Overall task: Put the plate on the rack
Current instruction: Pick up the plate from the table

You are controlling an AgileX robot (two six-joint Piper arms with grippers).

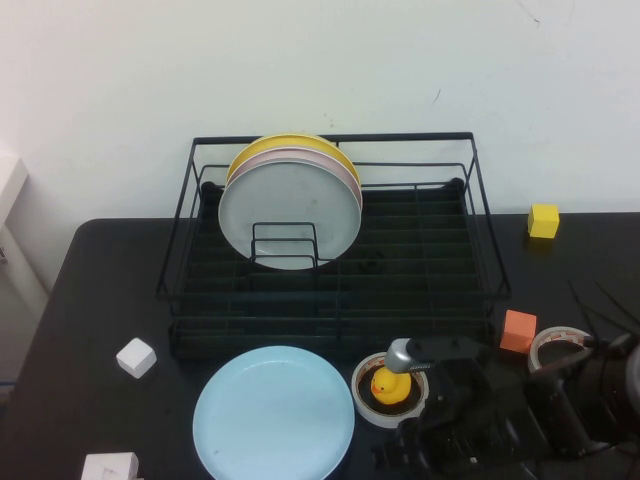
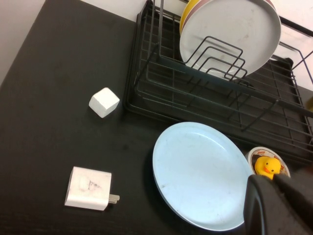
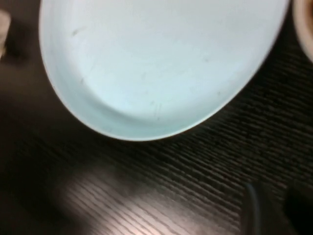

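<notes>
The light blue plate [image 1: 272, 412] lies flat on the black table in front of the rack, and also shows in the left wrist view [image 2: 200, 174] and the right wrist view [image 3: 156, 58]. The black wire rack [image 1: 330, 290] holds a grey-white plate [image 1: 288, 210], a pink plate and a yellow plate upright. My right gripper [image 1: 410, 440] is low by the blue plate's right rim; its fingers [image 3: 259, 210] sit close together, empty. My left gripper [image 2: 275, 196] is shut and empty, high above the table's front left, out of the high view.
A tape roll holding a yellow duck [image 1: 388, 384] stands right of the plate, against my right arm. An orange cube [image 1: 518, 330], a second tape roll [image 1: 560, 345], a yellow cube [image 1: 543, 220], a white cube [image 1: 136, 357] and a white charger [image 1: 110, 467] lie around.
</notes>
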